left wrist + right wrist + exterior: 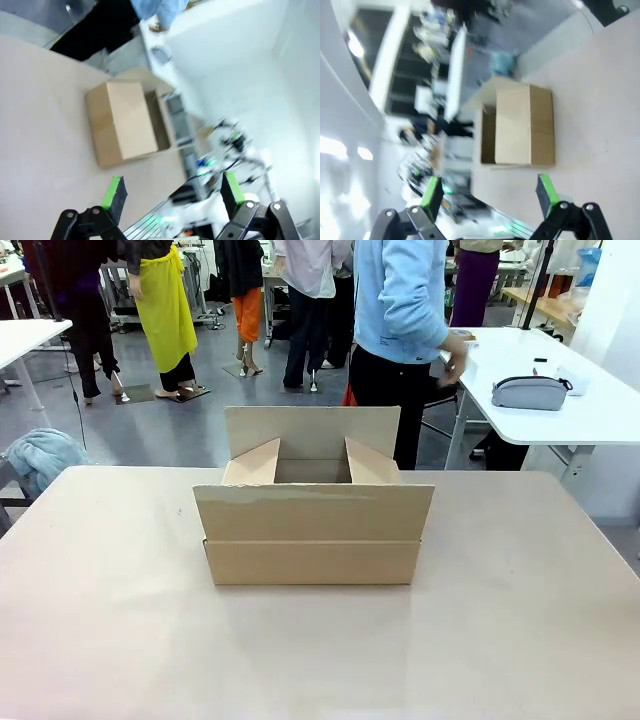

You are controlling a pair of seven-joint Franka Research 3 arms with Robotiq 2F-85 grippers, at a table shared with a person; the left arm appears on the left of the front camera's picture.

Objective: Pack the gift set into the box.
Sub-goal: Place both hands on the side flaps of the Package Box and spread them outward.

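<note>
The box (312, 520), a brown cardboard carton, stands in the middle of the table with its four flaps up and its top open. Its inside shows no contents from the front view. The gift set is out of view. In the left wrist view my left gripper (172, 195) is open, well away from the box (125, 122), with nothing between its green pads. My right gripper (490, 192) is also open and empty in the right wrist view, with the box (517, 125) farther off.
A person in a light blue top (400, 300) stands behind the table, turned toward a white side table (590, 405) that holds a grey pouch (530, 392). The beige tabletop (120, 590) is bare around the carton. Other people stand farther back.
</note>
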